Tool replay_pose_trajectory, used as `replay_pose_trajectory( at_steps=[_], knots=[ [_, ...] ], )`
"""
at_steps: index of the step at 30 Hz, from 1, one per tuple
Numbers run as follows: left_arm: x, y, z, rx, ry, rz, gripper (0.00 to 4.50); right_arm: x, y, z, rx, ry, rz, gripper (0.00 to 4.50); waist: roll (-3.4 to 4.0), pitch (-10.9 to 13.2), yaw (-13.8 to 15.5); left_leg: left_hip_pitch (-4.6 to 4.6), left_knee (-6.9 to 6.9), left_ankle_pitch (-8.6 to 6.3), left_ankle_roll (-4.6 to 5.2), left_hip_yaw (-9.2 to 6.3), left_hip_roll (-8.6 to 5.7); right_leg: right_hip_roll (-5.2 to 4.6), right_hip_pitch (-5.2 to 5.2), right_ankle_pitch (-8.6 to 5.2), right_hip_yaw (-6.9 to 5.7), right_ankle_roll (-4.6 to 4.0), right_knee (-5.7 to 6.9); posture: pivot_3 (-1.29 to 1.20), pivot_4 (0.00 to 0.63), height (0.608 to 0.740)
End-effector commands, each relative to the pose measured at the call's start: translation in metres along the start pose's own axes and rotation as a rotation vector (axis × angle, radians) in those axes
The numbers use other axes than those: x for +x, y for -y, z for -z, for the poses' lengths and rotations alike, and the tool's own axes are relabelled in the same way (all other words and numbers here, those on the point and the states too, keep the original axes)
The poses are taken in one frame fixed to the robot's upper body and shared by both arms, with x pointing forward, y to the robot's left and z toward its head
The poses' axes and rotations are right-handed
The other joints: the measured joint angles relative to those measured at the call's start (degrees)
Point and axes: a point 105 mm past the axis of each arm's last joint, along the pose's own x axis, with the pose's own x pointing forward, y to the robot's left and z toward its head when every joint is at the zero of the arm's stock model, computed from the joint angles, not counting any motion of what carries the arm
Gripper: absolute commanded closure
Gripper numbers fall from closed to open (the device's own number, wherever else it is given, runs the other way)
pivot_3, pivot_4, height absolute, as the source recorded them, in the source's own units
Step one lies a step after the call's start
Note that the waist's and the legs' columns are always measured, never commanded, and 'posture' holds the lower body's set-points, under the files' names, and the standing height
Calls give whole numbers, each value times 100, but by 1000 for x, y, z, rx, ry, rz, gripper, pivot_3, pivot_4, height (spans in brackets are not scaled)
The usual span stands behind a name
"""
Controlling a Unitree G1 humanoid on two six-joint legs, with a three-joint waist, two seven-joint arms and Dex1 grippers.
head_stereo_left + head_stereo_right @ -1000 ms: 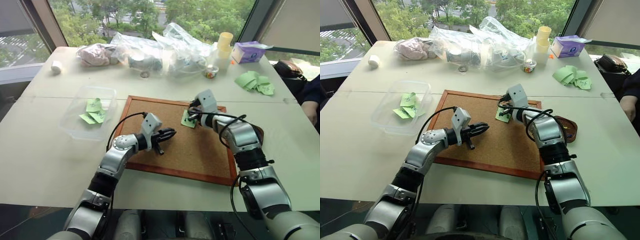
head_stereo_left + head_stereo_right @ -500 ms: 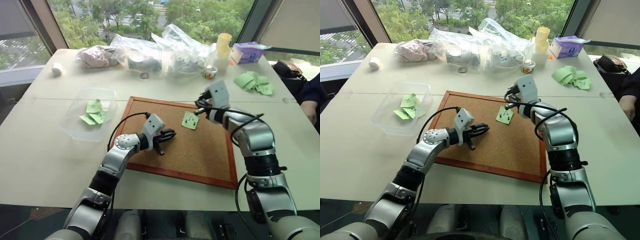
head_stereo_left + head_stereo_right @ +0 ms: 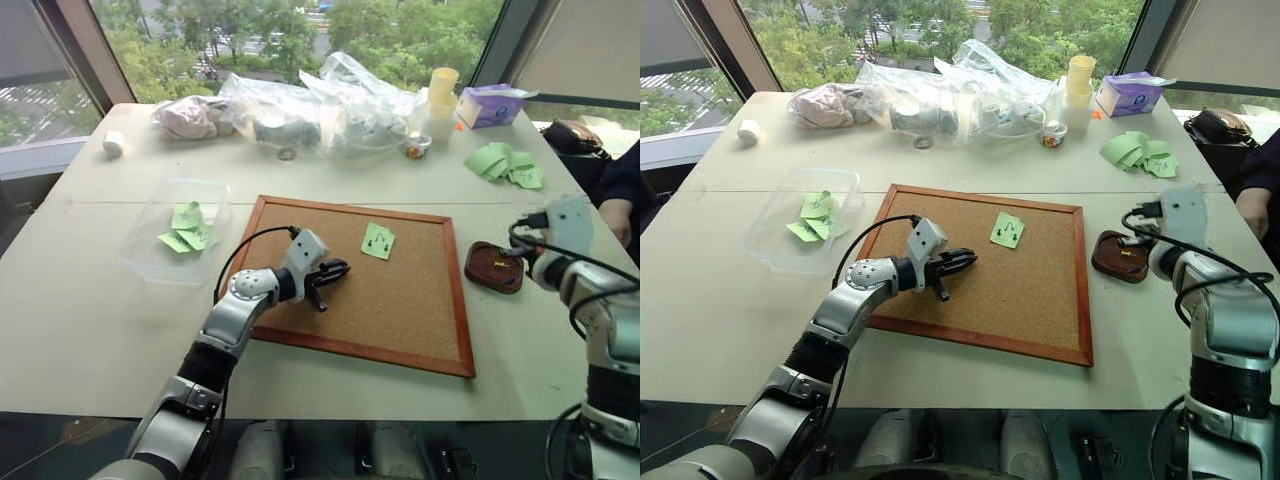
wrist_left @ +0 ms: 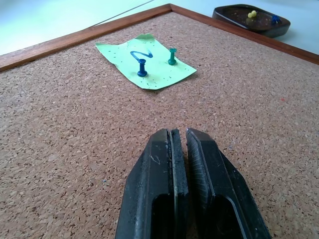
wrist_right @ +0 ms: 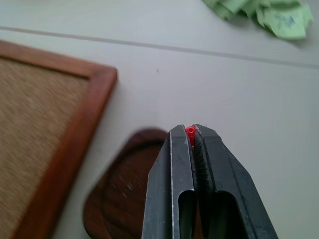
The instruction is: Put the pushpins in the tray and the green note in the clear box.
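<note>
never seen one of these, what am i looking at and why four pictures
It is a humanoid robot with two arms, each ending in a gripper of two black fingers. Two pictures come from cameras in its head, looking down over a table; the other two come from a camera on each wrist, looking along that gripper.

On the table lies a wood-framed corkboard with a green note held on by two pushpins. To the robot's left is a clear box with a few green slips inside. To its right is a small brown tray holding some pins.

The left gripper is shut and empty over the corkboard. The right gripper is over the tray, shut on a small red pin. Bags, cups, a tissue box and more green slips sit at the table's far side.
</note>
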Motion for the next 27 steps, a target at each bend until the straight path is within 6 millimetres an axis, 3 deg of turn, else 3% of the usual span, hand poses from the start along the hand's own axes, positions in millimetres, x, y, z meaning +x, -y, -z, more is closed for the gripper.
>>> replay_pose_trajectory(
  at_steps=[1, 5, 8, 15, 19, 22, 27],
  knots=[
    [-4, -2, 26, -42, -86, -14, 3985, -5, -4, -3, -13, 28, -28, 4454, 8, -5, 6, 5, -1, -2, 3, -1, 0, 0, 5, 0, 1, 0, 0, 0, 150, 740],
    [-4, -3, 25, -38, -87, -16, 3985, -5, -8, 4, 12, 13, -47, 4454, 9, -5, 13, 9, -2, -18, 30, -1, 1, 0, 9, 0, 4, 0, 0, 0, 150, 740],
    [-4, -4, 25, -36, -88, -19, 3985, -5, -9, 8, 11, 4, -52, 3597, 9, -5, 16, 10, -2, -18, 31, -2, 2, 0, 9, 0, 4, -1, 0, 0, 150, 740],
    [-5, -6, 26, -37, -88, -28, 3985, -7, -13, 0, 7, 26, -65, 75, 9, -5, 16, 9, -2, -19, 32, -3, 3, 0, 9, -1, 4, -1, 0, 0, 150, 740],
    [-5, -7, 26, -35, -85, -35, 3985, -10, -22, -21, -18, 89, -109, 29, 9, -5, 15, 9, -2, -20, 35, -3, 4, -1, 8, -1, 4, -1, 0, 0, 150, 740],
    [-5, -8, 24, -34, -81, -40, 3985, -11, -52, -40, -40, 144, -233, 29, 10, -6, 8, 10, -2, -21, 37, -4, 6, -1, 8, 0, 5, -2, 0, 0, 150, 740],
    [-4, -9, 22, -35, -74, -41, 3985, -5, -99, -54, -66, 178, -386, 29, 9, -7, 13, 9, -2, -23, 40, -7, 8, 0, 8, -1, 5, -2, 0, 0, 150, 740]
  ],
)
